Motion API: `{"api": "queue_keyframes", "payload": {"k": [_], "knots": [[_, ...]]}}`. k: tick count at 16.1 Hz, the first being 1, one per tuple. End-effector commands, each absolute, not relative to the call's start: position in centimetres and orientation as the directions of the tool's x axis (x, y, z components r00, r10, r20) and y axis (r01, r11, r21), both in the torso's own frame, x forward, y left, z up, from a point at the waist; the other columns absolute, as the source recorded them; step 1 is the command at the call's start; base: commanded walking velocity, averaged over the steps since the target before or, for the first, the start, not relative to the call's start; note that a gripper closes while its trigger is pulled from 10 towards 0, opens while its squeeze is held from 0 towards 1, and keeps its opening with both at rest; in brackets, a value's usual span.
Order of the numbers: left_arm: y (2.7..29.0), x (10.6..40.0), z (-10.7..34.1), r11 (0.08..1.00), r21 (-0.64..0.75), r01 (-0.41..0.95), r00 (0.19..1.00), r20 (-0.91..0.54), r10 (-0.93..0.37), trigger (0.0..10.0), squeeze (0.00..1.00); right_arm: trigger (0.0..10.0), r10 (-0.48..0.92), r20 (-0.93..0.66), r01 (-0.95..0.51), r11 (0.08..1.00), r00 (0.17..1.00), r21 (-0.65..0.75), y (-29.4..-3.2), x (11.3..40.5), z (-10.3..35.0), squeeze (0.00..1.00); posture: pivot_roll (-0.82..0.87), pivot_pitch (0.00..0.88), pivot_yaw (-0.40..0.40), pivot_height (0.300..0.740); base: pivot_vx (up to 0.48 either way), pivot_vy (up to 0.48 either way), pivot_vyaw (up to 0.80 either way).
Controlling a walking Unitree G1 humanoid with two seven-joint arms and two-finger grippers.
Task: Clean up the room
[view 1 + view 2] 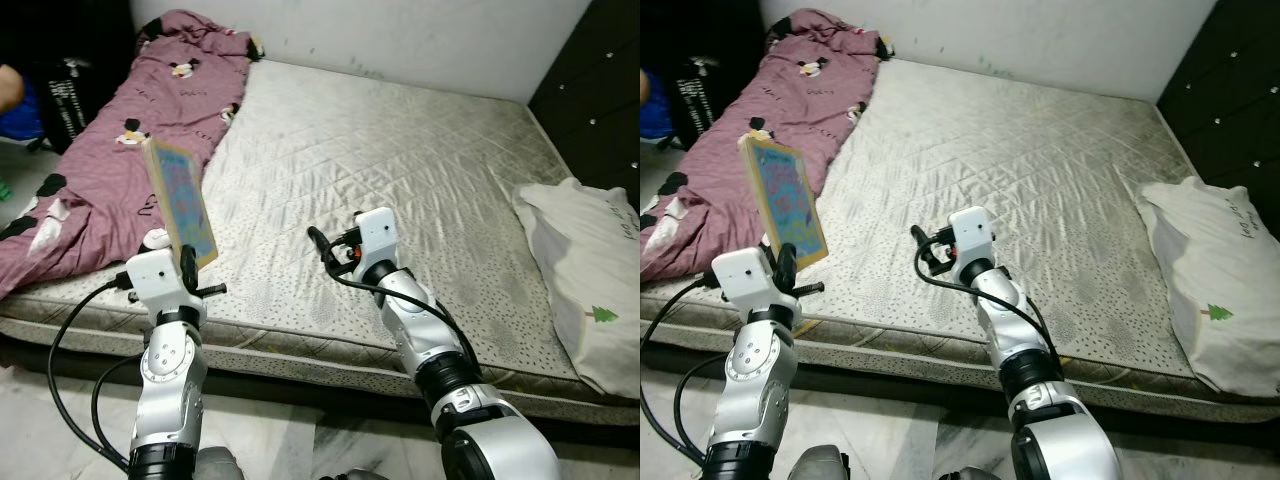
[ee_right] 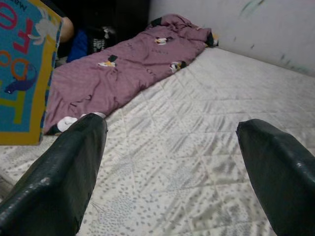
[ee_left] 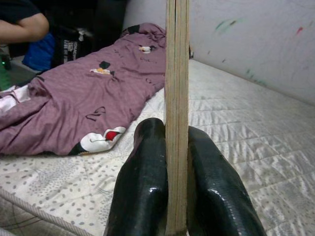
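Black fingers [image 3: 142,191] of the left gripper [image 1: 186,262] press from both sides on the lower edge of a picture book [image 1: 180,200], which stands upright and edge-on between them (its thin board pages show as pale stripes in the left wrist view). From the head views the book rises at about eleven o'clock from the left wrist, its blue, yellow-bordered cover facing the right arm, held above the near edge of the mattress [image 1: 400,170].

Over at the right gripper [image 1: 923,247], the two fingers [image 2: 59,182] stand wide apart with nothing between them, hovering well above the speckled mattress cover near its front edge, at three o'clock from the book.

Beyond the book, toward eleven o'clock, a crumpled mauve blanket [image 1: 120,150] with cartoon prints lies along the left side of the bed. A white pillow [image 1: 585,280] with a small green tree print sits at three o'clock on the bed's right edge, below a dark cabinet [image 1: 595,90]. A person's arm [image 3: 22,27] shows at the far left, beside a black bag [image 1: 70,90].
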State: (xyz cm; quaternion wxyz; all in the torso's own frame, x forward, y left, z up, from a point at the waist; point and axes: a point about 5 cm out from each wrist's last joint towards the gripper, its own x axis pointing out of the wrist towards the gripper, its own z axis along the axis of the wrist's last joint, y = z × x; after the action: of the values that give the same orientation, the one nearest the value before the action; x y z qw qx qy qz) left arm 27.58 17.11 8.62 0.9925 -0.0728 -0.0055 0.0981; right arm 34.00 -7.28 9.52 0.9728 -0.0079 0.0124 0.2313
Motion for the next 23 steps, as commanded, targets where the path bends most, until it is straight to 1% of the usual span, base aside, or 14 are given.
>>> {"api": "queue_keyframes", "payload": {"k": [1, 4, 5, 6, 7, 9, 11, 13, 14, 17, 18, 21, 23], "knots": [[16.5, 27.9, 10.1, 0.977, -0.140, -0.160, 0.984, 0.059, 0.169, 10.0, 0.00, 10.0, 0.434, 0.001, -0.434, 0.901, 0.901, -0.011, -7.7, 34.0, 9.9, 0.00, 0.13, 0.000, -0.115, 0.740, 0.000, 0.000, 0.00], [16.1, 28.3, 10.1, 0.986, -0.121, -0.113, 0.992, 0.046, 0.119, 10.0, 0.00, 10.0, 0.388, 0.022, -0.389, 0.921, 0.921, 0.002, -8.0, 33.8, 9.9, 0.00, 0.11, 0.000, -0.065, 0.740, 0.000, 0.000, 0.00], [15.5, 28.6, 10.2, 0.990, -0.114, -0.080, 0.995, 0.042, 0.086, 10.0, 0.00, 10.0, 0.362, 0.028, -0.362, 0.932, 0.932, 0.011, -8.4, 33.8, 9.9, 0.00, 0.09, 0.000, -0.033, 0.740, 0.000, 0.000, 0.00], [15.4, 28.8, 10.3, 0.991, -0.112, -0.068, 0.997, 0.040, 0.073, 10.0, 0.00, 10.0, 0.350, 0.027, -0.351, 0.936, 0.936, 0.013, -8.6, 33.8, 9.8, 0.00, 0.09, 0.000, -0.028, 0.740, 0.000, 0.000, 0.00], [14.9, 29.1, 10.4, 0.993, -0.108, -0.039, 0.998, 0.039, 0.044, 10.0, 0.00, 10.0, 0.327, 0.032, -0.327, 0.945, 0.945, 0.016, -8.9, 33.8, 9.7, 0.00, 0.08, 0.000, 0.012, 0.740, 0.000, 0.000, 0.00], [14.4, 29.6, 10.7, 0.995, -0.099, 0.004, 0.999, 0.038, -0.001, 10.0, 0.00, 10.0, 0.288, 0.043, -0.289, 0.957, 0.957, 0.024, -9.3, 33.9, 9.8, 0.00, 0.06, 0.000, 0.049, 0.740, 0.000, 0.000, 0.00], [14.0, 30.2, 11.1, 0.996, -0.082, 0.047, 0.998, 0.048, -0.043, 10.0, 0.00, 10.0, 0.269, 0.053, -0.271, 0.962, 0.962, 0.032, -9.2, 33.9, 9.9, 0.00, 0.05, 0.000, 0.068, 0.740, 0.000, 0.000, 0.00], [14.0, 30.5, 11.3, 0.996, -0.077, 0.052, 0.998, 0.051, -0.048, 10.0, 0.00, 10.0, 0.266, 0.053, -0.268, 0.963, 0.962, 0.032, -9.2, 33.9, 10.0, 0.00, 0.05, 0.000, 0.057, 0.740, 0.000, 0.000, 0.00], [14.1, 30.4, 11.1, 0.996, -0.077, 0.044, 0.998, 0.049, -0.040, 10.0, 0.00, 10.0, 0.272, 0.039, -0.273, 0.961, 0.962, 0.037, -9.2, 34.1, 10.0, 0.00, 0.06, 0.000, 0.031, 0.740, 0.000, 0.000, 0.00], [15.0, 29.8, 10.5, 0.996, -0.091, -0.001, 0.999, 0.036, 0.004, 10.0, 0.00, 10.0, 0.287, 0.016, -0.288, 0.956, 0.958, 0.055, -9.2, 34.3, 9.9, 0.00, 0.08, 0.000, -0.002, 0.740, 0.000, 0.000, -0.68], [15.6, 29.7, 10.2, 0.996, -0.090, -0.022, 0.999, 0.029, 0.024, 10.0, 0.00, 10.0, 0.296, 0.019, -0.296, 0.954, 0.955, 0.050, -9.0, 34.4, 10.1, 0.00, 0.08, 0.000, -0.007, 0.740, 0.000, 0.000, -0.80], [15.7, 29.9, 10.3, 0.997, -0.076, -0.018, 0.999, 0.033, 0.020, 10.0, 0.00, 10.0, 0.307, 0.028, -0.308, 0.950, 0.951, 0.048, -8.5, 34.6, 10.3, 0.00, 0.09, 0.000, -0.009, 0.740, 0.000, 0.000, -0.75], [15.5, 30.0, 10.2, 0.997, -0.076, 0.001, 1.000, 0.028, 0.001, 10.0, 0.00, 10.0, 0.316, 0.031, -0.317, 0.947, 0.948, 0.046, -8.3, 34.6, 10.4, 0.00, 0.09, 0.000, -0.009, 0.740, 0.000, 0.000, 0.00]]}}
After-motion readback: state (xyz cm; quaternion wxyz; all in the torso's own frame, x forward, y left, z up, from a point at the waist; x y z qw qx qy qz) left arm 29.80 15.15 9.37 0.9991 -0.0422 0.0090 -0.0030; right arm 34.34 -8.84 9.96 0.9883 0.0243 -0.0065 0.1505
